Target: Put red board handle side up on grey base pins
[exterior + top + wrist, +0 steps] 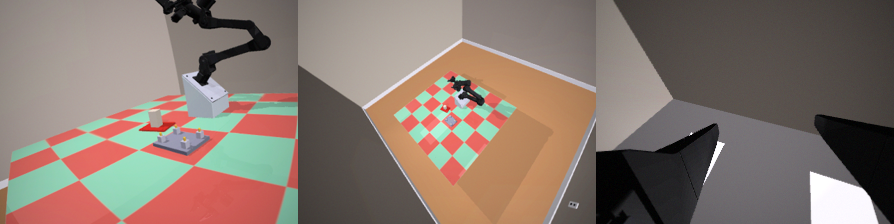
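Zero grip on red board: lying flat on table, just beside grey base, off its pins. Tool spread wide, nothing between fingertips, high and well apart from board. Likely at approach, before grasp. Next: swing over, point down, straddle pale handle, then close. Handle upright, long axis vertical, on upper face; board roughly square, no clear long axis in plane.
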You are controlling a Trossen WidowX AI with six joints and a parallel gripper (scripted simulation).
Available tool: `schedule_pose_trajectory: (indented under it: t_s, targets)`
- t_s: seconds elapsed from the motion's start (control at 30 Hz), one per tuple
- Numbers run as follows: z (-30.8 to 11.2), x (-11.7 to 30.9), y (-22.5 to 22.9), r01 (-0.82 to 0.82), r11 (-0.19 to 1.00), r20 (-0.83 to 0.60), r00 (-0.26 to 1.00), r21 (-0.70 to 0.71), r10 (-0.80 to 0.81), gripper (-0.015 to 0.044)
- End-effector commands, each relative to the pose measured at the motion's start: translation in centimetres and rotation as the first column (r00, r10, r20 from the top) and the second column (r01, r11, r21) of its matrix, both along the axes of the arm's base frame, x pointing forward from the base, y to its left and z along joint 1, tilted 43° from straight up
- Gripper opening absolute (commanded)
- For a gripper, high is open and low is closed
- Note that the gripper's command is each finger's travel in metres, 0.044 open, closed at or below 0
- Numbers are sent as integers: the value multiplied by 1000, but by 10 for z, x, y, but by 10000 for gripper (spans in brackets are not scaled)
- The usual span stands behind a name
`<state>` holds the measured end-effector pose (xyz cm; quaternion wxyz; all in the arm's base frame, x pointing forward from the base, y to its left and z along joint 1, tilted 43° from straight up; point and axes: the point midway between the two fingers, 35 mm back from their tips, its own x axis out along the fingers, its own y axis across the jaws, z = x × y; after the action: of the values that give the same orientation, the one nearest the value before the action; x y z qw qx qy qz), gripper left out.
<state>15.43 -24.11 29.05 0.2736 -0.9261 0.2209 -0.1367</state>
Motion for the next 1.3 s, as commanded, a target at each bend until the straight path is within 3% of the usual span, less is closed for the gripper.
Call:
schedule_pose_trajectory:
  t_s: [0.0,0.2,0.37,0.53,0.7,0.83,0.97,1.27]
  targets:
    - [-60,37,-29,-64,833,48,998,550,45,440]
    - [-130,70,-30,-23,447,7,999,894,37,440]
    - [-190,91,-12,103,48,-104,994,994,34,440]
    - [-247,103,22,287,-331,-281,957,899,68,440]
    - [-296,101,67,479,-618,-498,853,624,158,440]
    - [-326,89,108,589,-748,-669,693,307,270,440]
    - [-344,75,146,621,-784,-788,477,-11,389,440]
    - [-345,74,152,619,-784,-801,441,-57,406,440]
